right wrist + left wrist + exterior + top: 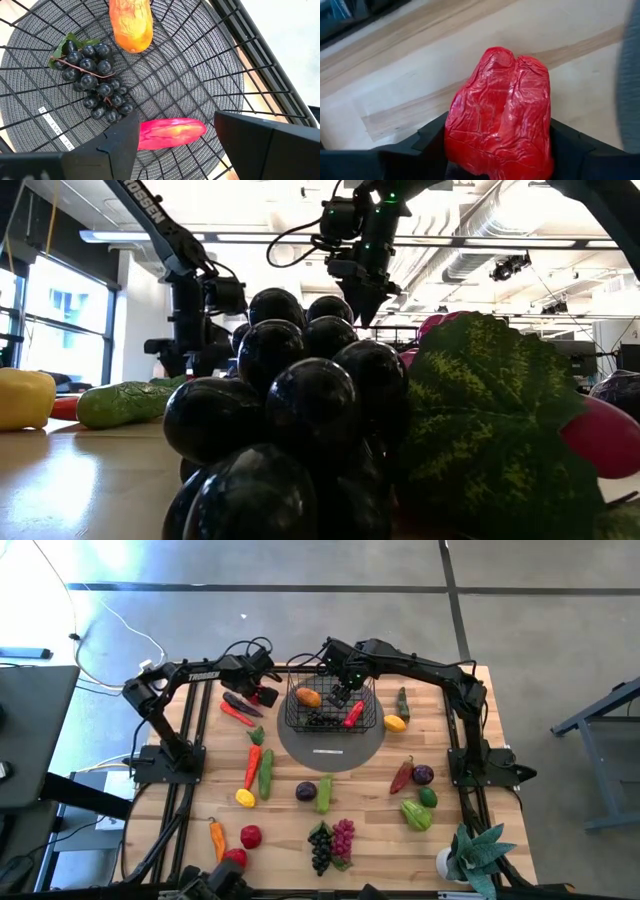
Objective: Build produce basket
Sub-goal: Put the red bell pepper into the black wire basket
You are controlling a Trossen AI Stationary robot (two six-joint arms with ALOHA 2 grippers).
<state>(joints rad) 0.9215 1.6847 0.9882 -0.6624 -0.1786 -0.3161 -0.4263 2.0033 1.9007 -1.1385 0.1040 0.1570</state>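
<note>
The black wire basket (331, 706) stands on a grey round disc (330, 748) at the table's far middle. In it lie an orange pepper (131, 22), dark grapes (93, 75) and a long red pepper (172, 132). My right gripper (177, 135) is open above the basket's inside, its fingers well above the long red pepper, which rests on the grid bottom. My left gripper (262, 694) is just left of the basket, shut on a red bell pepper (502, 115). My left gripper pinches the red bell pepper between its two fingers (432, 137), one on each side of its wide body (470, 150). The pepper's lobed end (512, 62) sticks out past the fingertips. The wooden table shows beyond it; whether it is lifted clear I cannot tell.
Loose produce lies across the table: a red chili (238, 713), cucumber (266, 772), lemons (245, 798) (395, 723), a green pepper (415, 813) and grape bunches (331, 843). A potted plant (472, 852) stands at the near right corner.
</note>
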